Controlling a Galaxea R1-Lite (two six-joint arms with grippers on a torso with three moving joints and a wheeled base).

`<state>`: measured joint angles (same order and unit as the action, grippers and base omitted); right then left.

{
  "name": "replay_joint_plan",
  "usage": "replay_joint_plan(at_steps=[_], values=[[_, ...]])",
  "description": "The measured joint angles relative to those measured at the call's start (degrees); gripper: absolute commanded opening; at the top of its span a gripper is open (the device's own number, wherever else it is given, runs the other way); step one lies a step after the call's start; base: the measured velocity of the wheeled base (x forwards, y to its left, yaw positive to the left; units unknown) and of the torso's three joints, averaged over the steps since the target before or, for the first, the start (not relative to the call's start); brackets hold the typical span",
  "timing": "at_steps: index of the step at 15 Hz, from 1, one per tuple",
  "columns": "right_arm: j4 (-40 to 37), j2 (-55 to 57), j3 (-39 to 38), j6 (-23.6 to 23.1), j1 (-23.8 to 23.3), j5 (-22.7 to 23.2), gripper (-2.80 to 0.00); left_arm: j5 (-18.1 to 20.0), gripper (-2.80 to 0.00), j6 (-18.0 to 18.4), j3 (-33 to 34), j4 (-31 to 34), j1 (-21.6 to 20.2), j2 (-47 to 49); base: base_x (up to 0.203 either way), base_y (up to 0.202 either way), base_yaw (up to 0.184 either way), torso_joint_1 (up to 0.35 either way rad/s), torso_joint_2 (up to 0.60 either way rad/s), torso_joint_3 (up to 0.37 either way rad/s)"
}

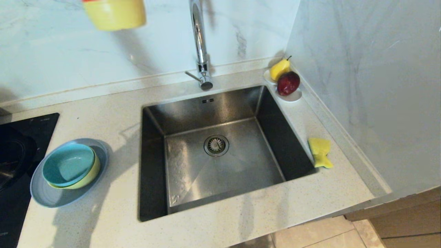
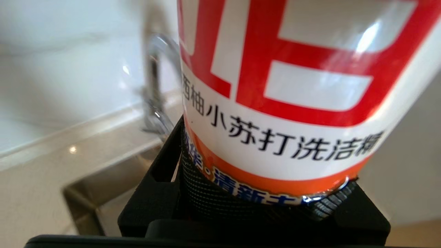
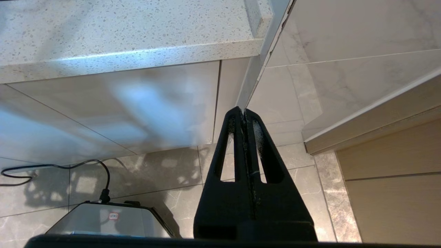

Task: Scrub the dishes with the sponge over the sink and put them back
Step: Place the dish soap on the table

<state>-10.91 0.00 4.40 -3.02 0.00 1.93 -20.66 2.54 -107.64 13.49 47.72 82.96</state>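
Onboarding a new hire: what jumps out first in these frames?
The left claw grips a red-and-white dish soap bottle, seen as a yellow base at the top of the head view, up by the faucet. Below lies the steel sink; left of it, a teal bowl sits nested in a yellow-green bowl on a grey-blue plate. The yellow sponge lies on the counter to the sink's right.

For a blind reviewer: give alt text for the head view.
A steel sink sits empty in a pale counter; stacked bowls on a plate lie to its left, a yellow sponge to its right, a yellow bottle above.
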Motion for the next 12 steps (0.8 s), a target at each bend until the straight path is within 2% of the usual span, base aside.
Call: replay_joint_plan(at_steps=[2,4,6,9,12], values=[[-0.01,0.00,0.00,-0.02,0.00,0.00,-2.80,3.68,-2.80,-0.33,0.45,0.06,-4.49,-3.21,0.000,0.000,0.000,0.000,0.00,0.000],[-0.02,0.00,0.00,0.02,0.00,0.00,-2.80,7.38,-2.80,-0.91,1.69,0.11,-10.70,-6.64,0.000,0.000,0.000,0.000,0.00,0.000],[-0.02,0.00,0.00,-0.02,0.00,0.02,-2.80,9.19,-2.80,-1.94,4.46,-0.06,-16.70,-9.84,0.000,0.000,0.000,0.000,0.00,0.000],[-0.02,0.00,0.00,-0.02,0.00,0.00,-2.80,8.83,-2.80,-5.36,7.18,-0.57,-25.97,-12.51,0.000,0.000,0.000,0.000,0.00,0.000],[-0.02,0.00,0.00,0.00,0.00,-0.02,-2.80,3.90,-2.80,-9.12,9.51,-1.60,-34.12,-12.02,0.000,0.000,0.000,0.000,0.00,0.000]])
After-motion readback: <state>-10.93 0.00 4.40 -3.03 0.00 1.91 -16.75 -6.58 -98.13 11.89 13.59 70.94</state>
